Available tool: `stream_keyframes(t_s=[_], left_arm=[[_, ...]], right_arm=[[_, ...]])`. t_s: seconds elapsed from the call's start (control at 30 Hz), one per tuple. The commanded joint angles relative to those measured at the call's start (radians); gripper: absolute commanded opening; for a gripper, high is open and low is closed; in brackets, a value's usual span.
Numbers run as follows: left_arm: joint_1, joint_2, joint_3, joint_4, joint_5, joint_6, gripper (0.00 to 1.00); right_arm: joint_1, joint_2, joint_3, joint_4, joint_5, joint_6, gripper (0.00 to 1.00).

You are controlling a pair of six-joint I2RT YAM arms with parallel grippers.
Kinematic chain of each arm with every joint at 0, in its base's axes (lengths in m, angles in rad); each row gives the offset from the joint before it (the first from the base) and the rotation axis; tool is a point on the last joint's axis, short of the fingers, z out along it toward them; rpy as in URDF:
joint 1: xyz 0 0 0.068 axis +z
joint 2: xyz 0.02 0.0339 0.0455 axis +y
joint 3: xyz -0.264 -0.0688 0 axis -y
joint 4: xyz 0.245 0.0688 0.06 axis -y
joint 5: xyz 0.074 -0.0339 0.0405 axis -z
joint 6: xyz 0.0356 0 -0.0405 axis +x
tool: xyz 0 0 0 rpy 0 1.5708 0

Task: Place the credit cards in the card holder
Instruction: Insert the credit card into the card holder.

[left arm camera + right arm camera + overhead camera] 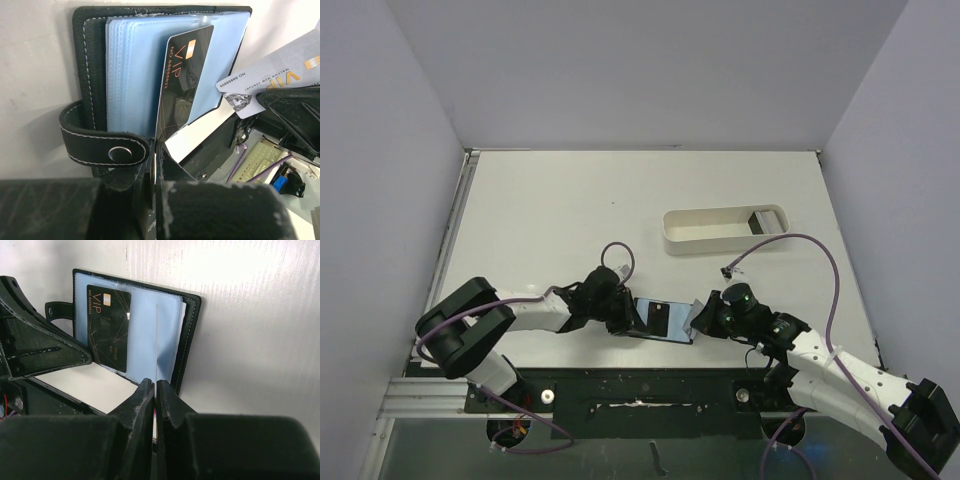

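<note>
Card holder (678, 322) lies open on the table (570, 220) near its front edge, between both grippers, blue pockets up. Black card (185, 80) rests on the pockets. Left gripper (156, 150) is closed at that card's lower corner and seems to pinch it. Right gripper (155, 385) is clamped on a grey card (272, 75), held edge-up just over the holder's side. White tray (710, 245) sits well behind.

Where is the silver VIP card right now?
The silver card sits at the right of the left wrist view, pinched in the right gripper, beside the open card holder.
</note>
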Motion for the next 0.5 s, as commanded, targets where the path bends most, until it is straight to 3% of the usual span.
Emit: stream_keyframes(t_s=[0.0, 0.47], left_arm=[[-0.009, 0.035, 0.037, -0.027, -0.006, 0.035, 0.00], [-0.010, 0.052, 0.060, -0.052, -0.023, 0.032, 0.00]], right_arm=[[-0.006, -0.015, 0.010, 0.015, 0.026, 0.007, 0.00], [-0.005, -0.017, 0.042, -0.034, 0.047, -0.001, 0.00]])
